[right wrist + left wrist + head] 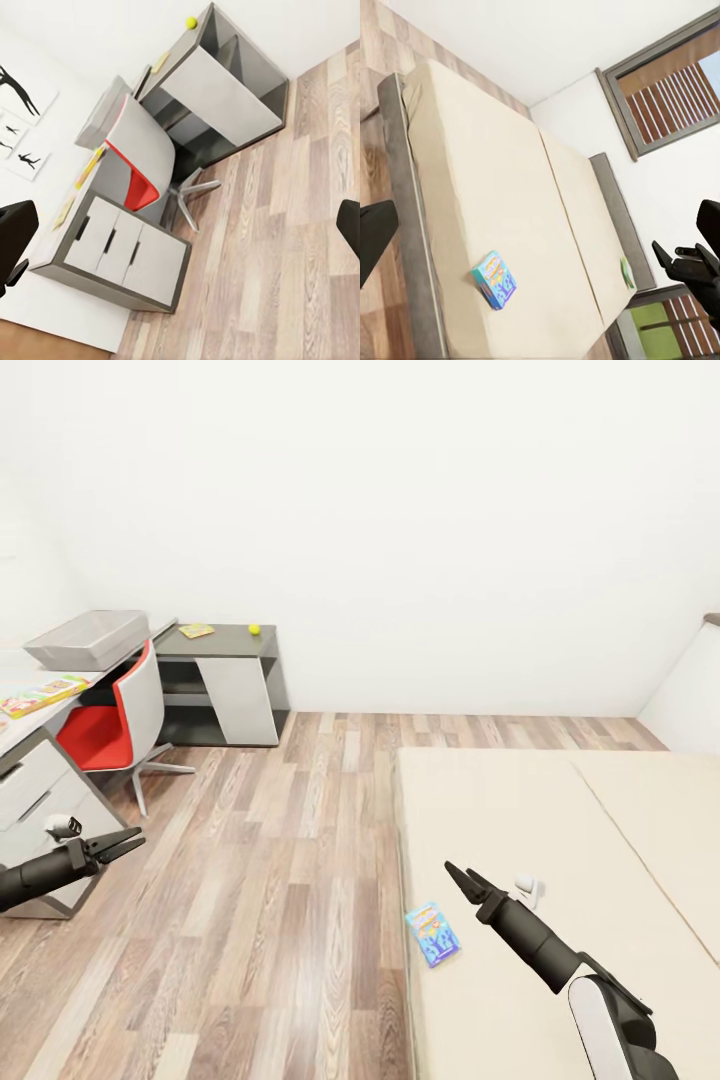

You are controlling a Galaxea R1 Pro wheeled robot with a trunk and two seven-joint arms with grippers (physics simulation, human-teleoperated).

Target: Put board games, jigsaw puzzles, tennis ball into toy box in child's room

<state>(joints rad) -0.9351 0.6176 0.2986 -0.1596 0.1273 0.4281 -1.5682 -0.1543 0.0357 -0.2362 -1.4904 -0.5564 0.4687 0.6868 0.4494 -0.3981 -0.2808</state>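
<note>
1. While both arms hang free, the right gripper (pixel 459 874) hovers over the bed (pixel 560 810) with jaws wide open, holding nothing.
2. Small blue board game (pixel 432 934) lies on the bed's near edge, beside that gripper.
3. Left gripper (pixel 128 846), wide open and empty, sits off the bed, by the table (pixel 25 732).
4. Toy box (pixel 88 639) rests on the table, well apart from the bed.

Blue board game (pixel 433 934), cream bed (pixel 560 810), red-and-white chair (pixel 115 725).

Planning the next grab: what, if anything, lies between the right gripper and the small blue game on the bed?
Nothing visible: only bare mattress separates the right gripper from the blue board game near the bed edge.
</note>
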